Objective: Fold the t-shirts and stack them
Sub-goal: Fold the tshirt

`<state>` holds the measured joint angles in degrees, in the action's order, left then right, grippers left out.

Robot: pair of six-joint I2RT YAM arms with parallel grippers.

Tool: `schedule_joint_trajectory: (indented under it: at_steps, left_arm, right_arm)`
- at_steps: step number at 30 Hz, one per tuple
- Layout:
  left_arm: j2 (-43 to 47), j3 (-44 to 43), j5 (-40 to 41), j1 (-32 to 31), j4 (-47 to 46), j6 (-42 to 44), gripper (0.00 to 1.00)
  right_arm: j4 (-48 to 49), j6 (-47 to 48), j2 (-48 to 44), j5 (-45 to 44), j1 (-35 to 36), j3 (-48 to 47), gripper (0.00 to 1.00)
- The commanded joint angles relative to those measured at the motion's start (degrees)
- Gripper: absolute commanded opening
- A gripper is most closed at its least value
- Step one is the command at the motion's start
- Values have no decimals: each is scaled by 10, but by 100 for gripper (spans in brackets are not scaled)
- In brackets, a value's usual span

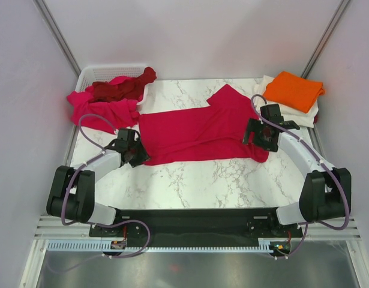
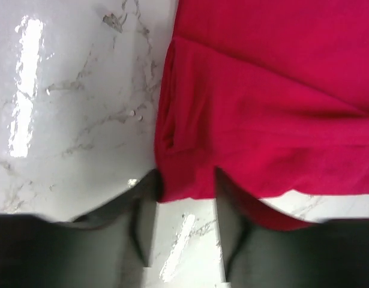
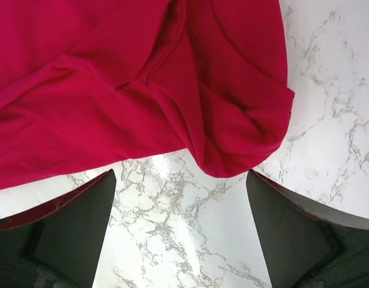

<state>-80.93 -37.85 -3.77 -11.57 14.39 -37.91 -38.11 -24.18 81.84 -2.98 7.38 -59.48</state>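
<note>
A crimson red t-shirt (image 1: pixel 196 129) lies spread across the middle of the marble table (image 1: pixel 196 180). My left gripper (image 1: pixel 135 155) is at the shirt's near left corner. In the left wrist view its fingers (image 2: pixel 149 195) stand apart on either side of that corner's hem (image 2: pixel 184 186), so the left gripper (image 2: pixel 187 180) is open with the cloth unpinched. My right gripper (image 1: pixel 260 139) hovers at the shirt's near right corner. In the right wrist view the right gripper (image 3: pixel 180 177) is wide open over bare marble, and the rounded red corner (image 3: pixel 232 156) lies just beyond its tips.
A folded orange t-shirt (image 1: pixel 293 90) rests on a cream-white one (image 1: pixel 275 109) at the back right. At the back left a white basket (image 1: pixel 91 75) holds a dark maroon shirt (image 1: pixel 119 90), and a magenta-pink shirt (image 1: pixel 103 111) spills onto the table.
</note>
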Motion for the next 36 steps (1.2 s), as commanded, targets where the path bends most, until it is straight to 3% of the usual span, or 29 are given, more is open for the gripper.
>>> schedule_joint_trajectory:
  at_steps: [1, 2, 3, 4, 7, 8, 9, 13, 22, 27, 33, 36]
  left_arm:
    - [-31, 20, 30, -6, -58, -16, 40]
    - [-34, 27, 25, -10, -65, -22, 32]
    - [-33, 28, 18, -10, -72, -23, 8]
    - [-28, 29, 16, -11, -72, -24, 2]
    - [62, 51, 36, -11, -40, -46, 2]
    - [99, 55, 75, -8, -20, -52, 2]
    - [156, 53, 86, -3, 30, -51, 2]
    - [246, 37, 57, 79, 102, -18, 2]
    - [209, 66, -1, 88, 94, -16, 2]
    - [204, 79, -21, 87, 70, -15, 2]
    - [217, 90, -21, 88, 62, -16, 2]
    - [221, 89, -21, 87, 61, -16, 2]
  right_arm:
    - [10, 5, -24, -1, 2, 12, 98]
    - [10, 4, -24, -4, 2, 15, 98]
    - [10, -1, -25, -7, 1, 17, 98]
    - [9, -5, -25, -10, 1, 22, 98]
    - [0, -29, -33, -44, 1, 31, 98]
    - [-7, -34, -36, -56, 1, 31, 98]
    - [-19, -43, -39, -72, 1, 32, 98]
    - [-29, -66, -73, -71, 1, 65, 98]
    - [54, -68, -129, 26, 27, 170, 86]
    - [92, -58, -146, 13, 109, 177, 77]
    - [116, -46, -86, -11, 137, 169, 62]
    - [124, -37, -55, -34, 139, 169, 61]
